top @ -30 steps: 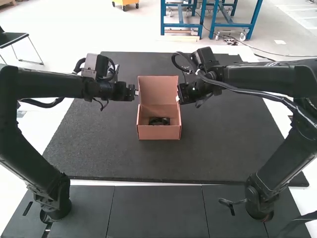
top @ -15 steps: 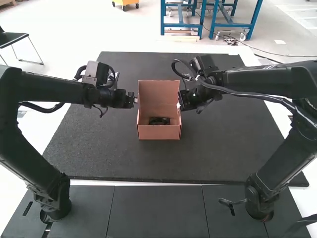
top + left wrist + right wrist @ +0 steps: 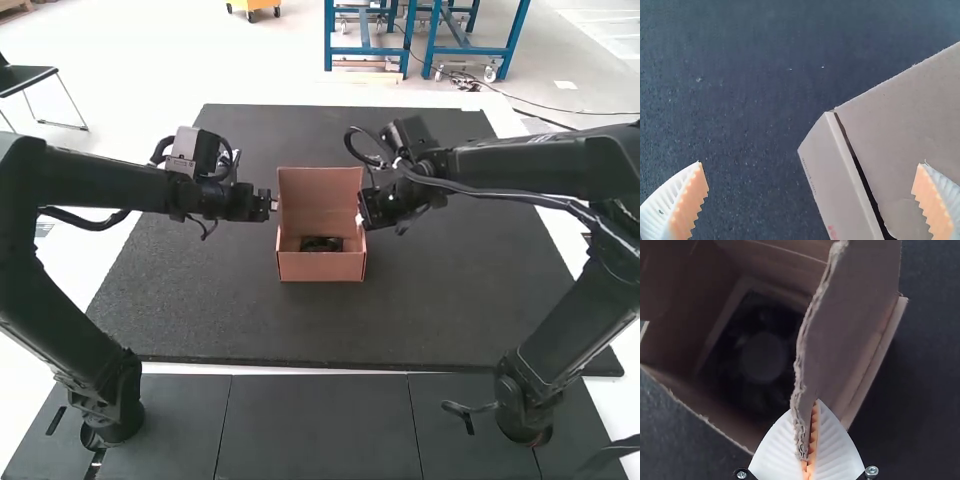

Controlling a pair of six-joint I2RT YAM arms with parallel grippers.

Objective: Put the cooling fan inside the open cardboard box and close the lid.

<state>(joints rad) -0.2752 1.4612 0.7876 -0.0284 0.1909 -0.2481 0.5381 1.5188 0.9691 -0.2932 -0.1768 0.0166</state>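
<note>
Right end effector [image 3: 364,212] tight on box flap [image 3: 850,315]

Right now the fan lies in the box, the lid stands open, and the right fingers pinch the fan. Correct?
No: the right fingers pinch the raised lid of the box, not the fan, as the right wrist view shows. The fan does lie inside, lid open.

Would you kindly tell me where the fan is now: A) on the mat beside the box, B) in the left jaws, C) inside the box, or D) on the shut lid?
C: the fan lies on the floor of the open box, as the right wrist view shows.
</note>
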